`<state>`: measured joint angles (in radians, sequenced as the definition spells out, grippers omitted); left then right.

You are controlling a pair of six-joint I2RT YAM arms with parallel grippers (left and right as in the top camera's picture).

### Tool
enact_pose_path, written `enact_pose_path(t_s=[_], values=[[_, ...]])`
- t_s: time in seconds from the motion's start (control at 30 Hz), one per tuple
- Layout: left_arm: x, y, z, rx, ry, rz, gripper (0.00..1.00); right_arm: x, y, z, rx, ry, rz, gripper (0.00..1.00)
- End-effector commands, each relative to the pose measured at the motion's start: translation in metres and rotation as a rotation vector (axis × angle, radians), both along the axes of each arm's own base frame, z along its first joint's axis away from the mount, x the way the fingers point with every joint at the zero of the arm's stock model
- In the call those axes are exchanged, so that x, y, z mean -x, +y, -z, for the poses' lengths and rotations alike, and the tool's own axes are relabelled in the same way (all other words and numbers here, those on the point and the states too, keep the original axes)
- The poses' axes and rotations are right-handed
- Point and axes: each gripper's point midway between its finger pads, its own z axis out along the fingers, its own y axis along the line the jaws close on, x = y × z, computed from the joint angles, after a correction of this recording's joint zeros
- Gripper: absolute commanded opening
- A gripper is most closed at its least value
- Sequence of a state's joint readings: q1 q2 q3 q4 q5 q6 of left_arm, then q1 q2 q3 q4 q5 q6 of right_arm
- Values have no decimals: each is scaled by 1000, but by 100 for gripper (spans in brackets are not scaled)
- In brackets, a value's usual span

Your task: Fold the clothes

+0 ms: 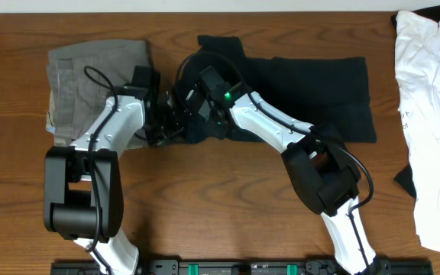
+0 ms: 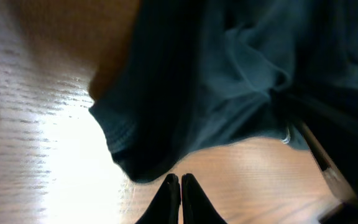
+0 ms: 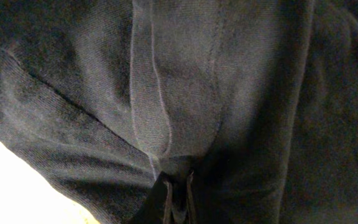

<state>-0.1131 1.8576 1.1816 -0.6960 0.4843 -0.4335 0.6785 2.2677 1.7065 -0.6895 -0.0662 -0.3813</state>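
Note:
The clothes (image 1: 304, 92), a black T-shirt, lie spread across the middle and right of the table. My right gripper (image 1: 189, 98) is at the shirt's left end. In the right wrist view it (image 3: 178, 182) is shut on a raised fold of the black fabric (image 3: 197, 81), which fills the view. My left gripper (image 1: 168, 116) sits just left of it over the wood. In the left wrist view its jaws (image 2: 180, 180) are shut with nothing between them. The shirt's hemmed edge (image 2: 142, 155) hangs just beyond the tips, lifted off the table.
Folded grey-green trousers (image 1: 90, 76) lie at the back left, close behind my left arm. A white garment (image 1: 434, 114) covers the right edge of the table. Bare wooden table (image 1: 228, 198) runs along the front between the two arm bases.

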Motion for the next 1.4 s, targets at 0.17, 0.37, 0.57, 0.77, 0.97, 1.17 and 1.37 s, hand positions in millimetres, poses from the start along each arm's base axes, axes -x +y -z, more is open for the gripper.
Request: enact_pose_path(t_s=[0.17, 0.37, 0.57, 0.77, 0.97, 1.17, 1.37], values=[[3, 5, 24, -10, 24, -113, 6, 5, 13, -6, -54, 25, 3, 5], [-3, 7, 34, -10, -20, -145, 6, 5, 13, -6, -53, 25, 3, 2], [0, 20, 42, -92, -17, -166, 6, 0, 12, -7, -62, 14, 10, 1], [1, 21, 43, -96, -13, -166, 6, -9, 9, -19, -87, -8, 40, 1], [1, 21, 43, -96, -13, -165, 6, -17, 7, -28, -108, -29, 61, 6], [2, 21, 43, -97, -8, -165, 6, -19, 5, -28, -111, -27, 76, 33], [3, 21, 43, -98, -6, -164, 6, -22, 6, -29, -117, -35, 78, 31]])
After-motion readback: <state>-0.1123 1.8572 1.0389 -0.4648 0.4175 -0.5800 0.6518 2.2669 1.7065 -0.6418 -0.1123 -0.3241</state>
